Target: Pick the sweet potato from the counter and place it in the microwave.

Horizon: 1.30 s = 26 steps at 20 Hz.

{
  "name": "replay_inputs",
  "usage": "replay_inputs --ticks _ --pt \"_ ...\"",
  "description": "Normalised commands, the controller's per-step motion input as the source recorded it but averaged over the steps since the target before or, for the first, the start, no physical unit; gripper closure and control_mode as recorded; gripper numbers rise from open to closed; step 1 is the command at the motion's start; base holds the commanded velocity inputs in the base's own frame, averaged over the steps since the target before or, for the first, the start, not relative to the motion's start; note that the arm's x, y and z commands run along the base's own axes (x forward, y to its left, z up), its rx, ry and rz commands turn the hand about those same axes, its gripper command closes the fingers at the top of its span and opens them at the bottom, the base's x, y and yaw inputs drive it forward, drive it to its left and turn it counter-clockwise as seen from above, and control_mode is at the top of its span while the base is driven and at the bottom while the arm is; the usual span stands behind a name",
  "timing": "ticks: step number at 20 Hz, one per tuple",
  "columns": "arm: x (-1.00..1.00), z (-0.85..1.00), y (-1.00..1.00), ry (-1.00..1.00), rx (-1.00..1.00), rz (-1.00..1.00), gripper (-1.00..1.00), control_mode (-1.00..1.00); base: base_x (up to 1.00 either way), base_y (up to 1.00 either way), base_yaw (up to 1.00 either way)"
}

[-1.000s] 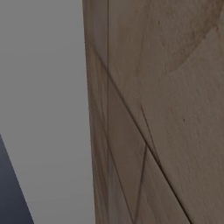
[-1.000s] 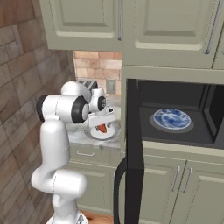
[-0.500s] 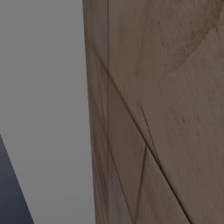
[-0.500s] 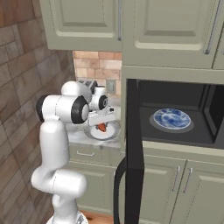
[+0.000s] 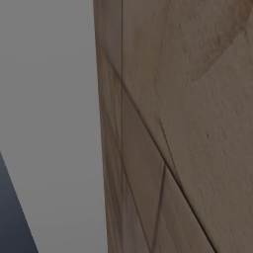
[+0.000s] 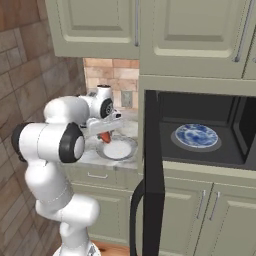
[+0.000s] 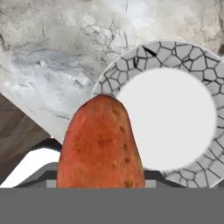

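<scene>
The orange-red sweet potato [image 6: 105, 136] hangs a little above the marble counter [image 6: 92, 156], with my gripper [image 6: 106, 131] shut on it. In the hand view the sweet potato [image 7: 101, 144] rises from the bottom and covers the fingertips. Behind it lie the counter [image 7: 52, 65] and a white plate with a cracked grey rim [image 7: 131, 61]. To the right stands the black microwave [image 6: 200, 150], with its tall door [image 6: 152, 175] swung open toward me. A blue patterned plate [image 6: 196, 136] sits inside the cavity.
The white plate [image 6: 118, 148] lies on the counter right below the gripper. The open microwave door stands between the counter and the cavity. Brick walls [image 6: 30, 80] close off the left side, and a brown wall [image 5: 173, 123] is very near. Cabinets [image 6: 150, 30] hang above.
The gripper has shut on the sweet potato and raised it slightly off the plate. The arm's elbow has swung toward the camera.
</scene>
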Motion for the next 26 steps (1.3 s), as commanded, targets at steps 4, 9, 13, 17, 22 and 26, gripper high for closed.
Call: replay_inputs --ticks 4,9,13,17,22,26 --pt "-1.00 0.79 0.43 -0.22 0.00 -0.02 1.00 -1.00 0.00 0.00 0.00" --pt "-1.00 0.73 0.20 -0.10 0.00 -0.06 1.00 -1.00 0.00 0.00 0.00" --pt "-1.00 0.73 0.01 0.05 0.01 -0.10 1.00 -1.00 0.00 0.00 0.00" --pt "-1.00 0.74 0.00 -0.10 0.01 -0.13 1.00 -1.00 0.00 0.00 0.00" --pt "-1.00 0.85 -0.02 -0.02 0.00 -0.16 1.00 -1.00 0.00 0.00 0.00" --pt "-1.00 0.95 -0.22 0.00 0.03 -0.17 1.00 -1.00 0.00 0.00 0.00"
